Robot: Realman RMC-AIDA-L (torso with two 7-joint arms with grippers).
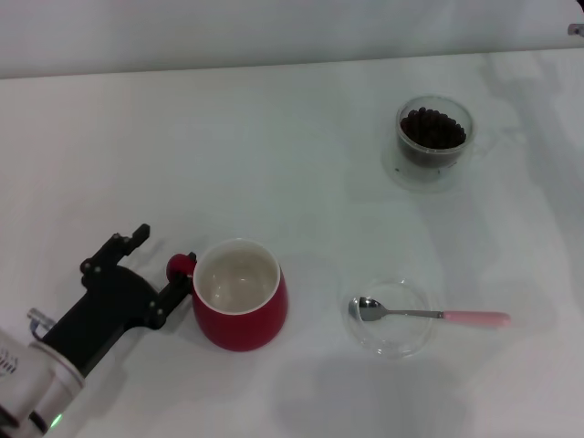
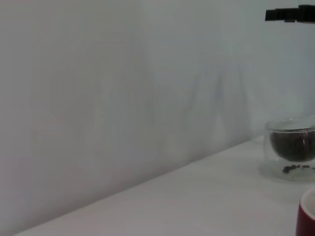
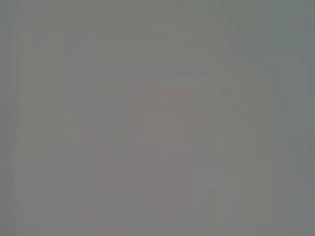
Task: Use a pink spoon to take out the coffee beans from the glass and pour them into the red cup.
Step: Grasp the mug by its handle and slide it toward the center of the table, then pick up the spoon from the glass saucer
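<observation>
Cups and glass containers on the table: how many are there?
3. The red cup stands near the left gripper; the glass of beans is far right; a shallow clear dish holds the spoon's bowl.

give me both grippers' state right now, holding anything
Left gripper: at the red cup, fingers around its handle; it is opening, not clamped.
Right gripper: not in view; the pink spoon lies untouched.
</observation>
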